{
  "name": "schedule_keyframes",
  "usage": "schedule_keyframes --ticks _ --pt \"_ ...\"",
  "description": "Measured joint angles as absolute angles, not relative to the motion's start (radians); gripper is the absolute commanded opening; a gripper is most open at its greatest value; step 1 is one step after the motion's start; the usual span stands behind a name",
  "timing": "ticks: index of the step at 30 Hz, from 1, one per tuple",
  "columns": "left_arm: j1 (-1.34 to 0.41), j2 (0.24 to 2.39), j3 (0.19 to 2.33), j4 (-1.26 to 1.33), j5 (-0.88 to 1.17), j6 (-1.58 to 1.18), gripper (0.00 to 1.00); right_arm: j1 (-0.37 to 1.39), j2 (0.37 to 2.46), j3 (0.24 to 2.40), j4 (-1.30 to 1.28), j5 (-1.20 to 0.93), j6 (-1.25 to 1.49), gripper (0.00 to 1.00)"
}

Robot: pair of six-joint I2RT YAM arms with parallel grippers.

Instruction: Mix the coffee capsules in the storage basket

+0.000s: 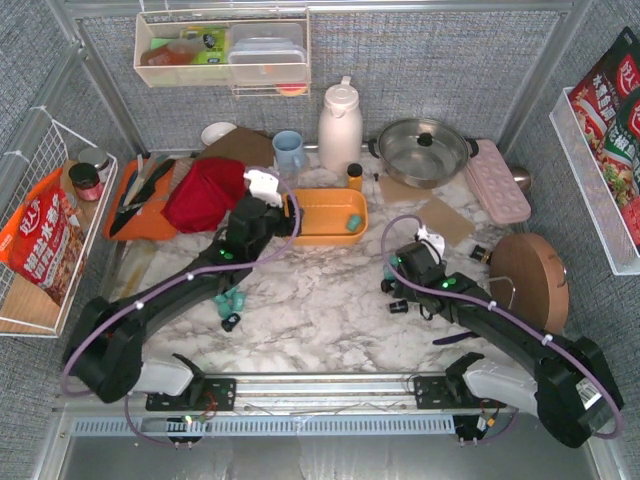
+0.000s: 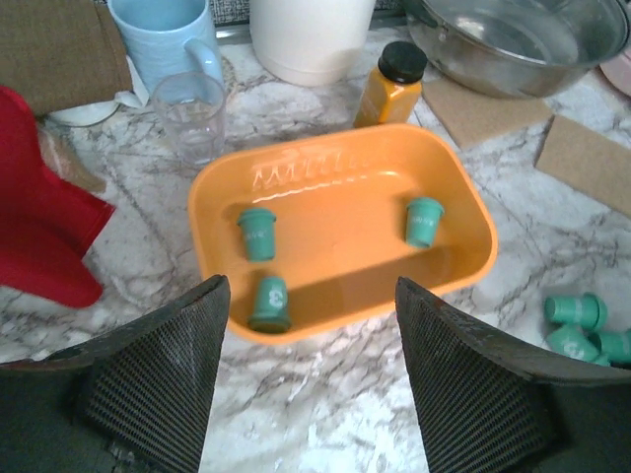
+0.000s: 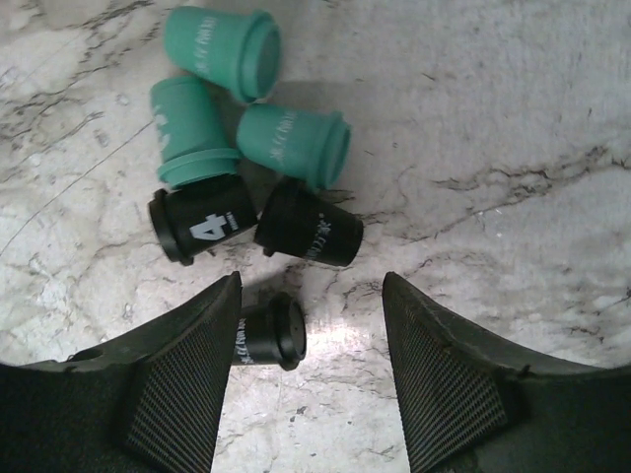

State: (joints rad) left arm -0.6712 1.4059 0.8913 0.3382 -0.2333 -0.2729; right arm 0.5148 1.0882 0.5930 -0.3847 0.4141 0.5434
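The orange-yellow storage basket (image 2: 345, 202) sits just ahead of my left gripper (image 2: 311, 335), which is open, empty and hovering over the marble in front of the near rim. Three teal capsules lie in the basket (image 2: 258, 234), (image 2: 424, 221), (image 2: 270, 303). More teal capsules (image 2: 582, 325) lie on the table to its right. My right gripper (image 3: 311, 325) is open, low over a cluster of teal capsules (image 3: 294, 145) and black capsules (image 3: 309, 226). One black capsule (image 3: 268, 333) lies between the fingers, against the left one. In the top view the basket (image 1: 325, 200) is at centre back.
A blue mug (image 2: 168, 39), a clear glass (image 2: 192, 113) and a small yellow bottle (image 2: 392, 87) stand behind the basket. A red cloth (image 1: 205, 192) and orange cutting board (image 1: 140, 215) lie to the left. A few capsules (image 1: 232, 300) lie under the left arm. A round wooden board (image 1: 530, 280) is right.
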Motion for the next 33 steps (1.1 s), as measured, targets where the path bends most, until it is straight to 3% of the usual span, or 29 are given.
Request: schedule_keyframes --ticks 9,21,30,33 --pt "-0.672 1.209 0.749 0.321 -0.179 -0.253 0.80 0.445 1.132 0.561 -0.330 0.416 0.685 0.65" --pt "-0.672 1.163 0.698 0.323 -0.137 -0.251 0.81 0.419 1.214 0.546 -0.249 0.400 0.799 0.63" --pt "-0.672 1.164 0.691 0.325 -0.131 -0.256 0.82 0.406 1.243 0.525 -0.220 0.391 0.815 0.49" --pt "-0.672 1.168 0.691 0.328 -0.130 -0.263 0.82 0.403 1.233 0.525 -0.219 0.391 0.814 0.39"
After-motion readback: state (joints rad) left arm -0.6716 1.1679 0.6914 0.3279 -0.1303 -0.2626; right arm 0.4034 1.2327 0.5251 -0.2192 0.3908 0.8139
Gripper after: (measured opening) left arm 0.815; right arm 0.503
